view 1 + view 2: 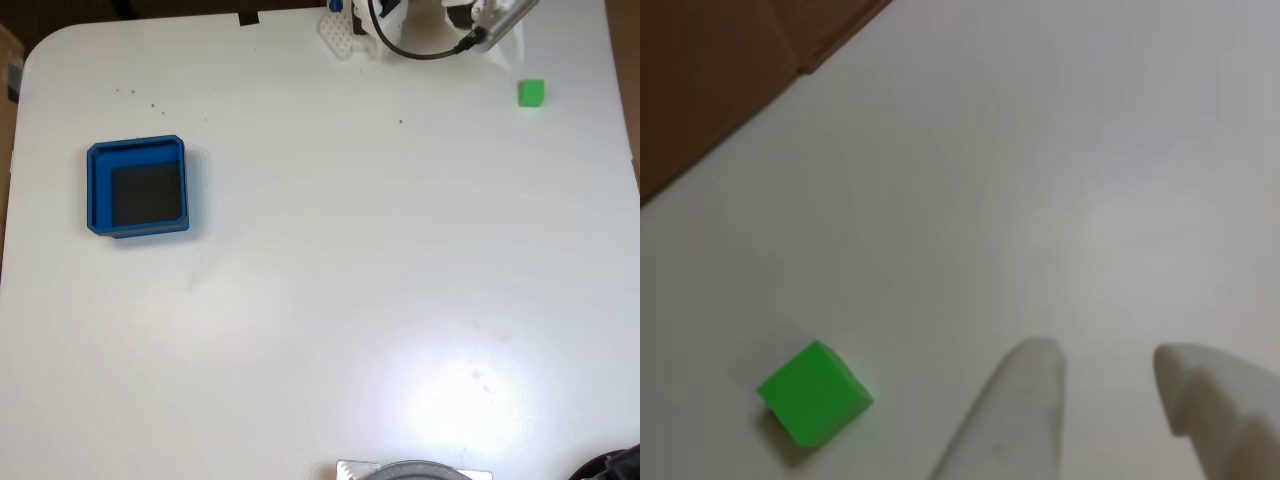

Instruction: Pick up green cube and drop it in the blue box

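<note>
The green cube (pixel 531 93) lies alone on the white table near the far right corner in the fixed view. The blue box (pixel 97 190), a shallow tray with a dark floor, sits far off at the table's left side and holds nothing. The arm (pixel 487 22) hangs at the top edge, up and to the left of the cube. In the other view, the two white fingers of my gripper (pixel 1108 350) rise from the bottom edge, apart, with bare table between them. There the green cube (pixel 815 392) rests on the table to the left of the fingers, clear of them.
A black cable (pixel 420 52) and a white perforated part (pixel 343 35) sit by the arm's base. A grey round object (pixel 415 470) pokes in at the near edge. Brown surface (pixel 710 80) lies beyond the table edge, close to the cube.
</note>
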